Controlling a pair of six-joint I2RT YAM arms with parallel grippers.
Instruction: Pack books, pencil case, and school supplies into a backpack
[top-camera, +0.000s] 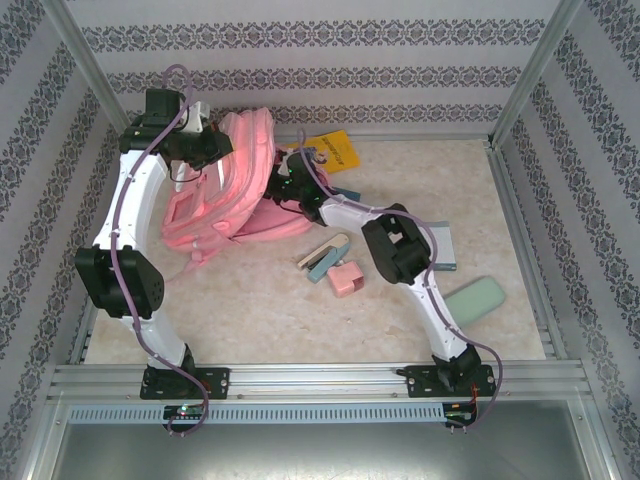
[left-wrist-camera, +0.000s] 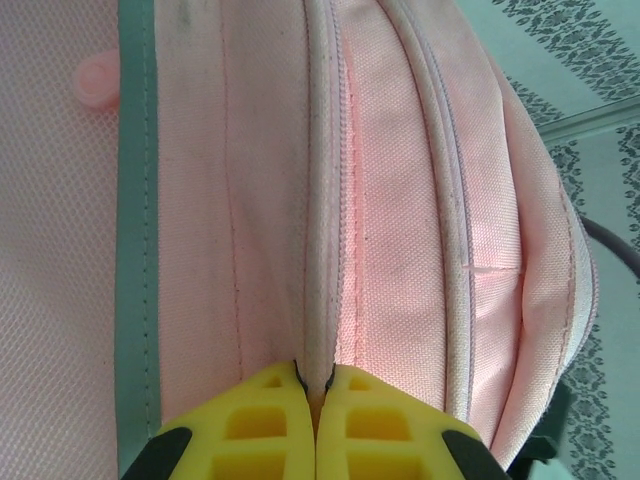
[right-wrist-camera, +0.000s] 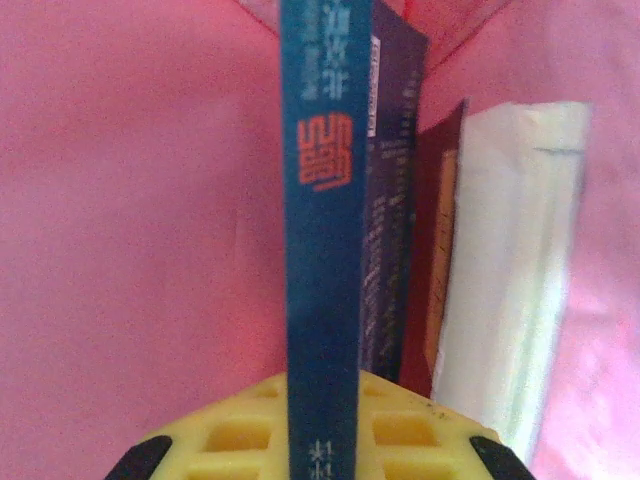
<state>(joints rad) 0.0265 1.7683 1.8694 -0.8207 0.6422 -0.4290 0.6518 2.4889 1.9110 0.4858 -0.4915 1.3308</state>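
While your left pincer (left-wrist-camera: 315, 400) is clamped shut on a seam of the backpack (left-wrist-camera: 400, 200), your right pincer (right-wrist-camera: 322, 440) grips a navy book (right-wrist-camera: 325, 250) edge-on, apparently partway into the opening. On the counter (top-camera: 250, 320), unpacked: yellow book (top-camera: 335, 150), stapler (top-camera: 322, 255), pink block (top-camera: 346, 279), pencil case (top-camera: 475, 300). Pink fabric hides how deep the book sits.

Left pincer (left-wrist-camera: 315, 388) and right pincer (right-wrist-camera: 322, 405) clamped (both outstretched).

Beige table (top-camera: 280, 320), backpack (top-camera: 240, 190), stapler (top-camera: 325, 258), pink block (top-camera: 346, 279), pencil case (top-camera: 475, 300) (right side)
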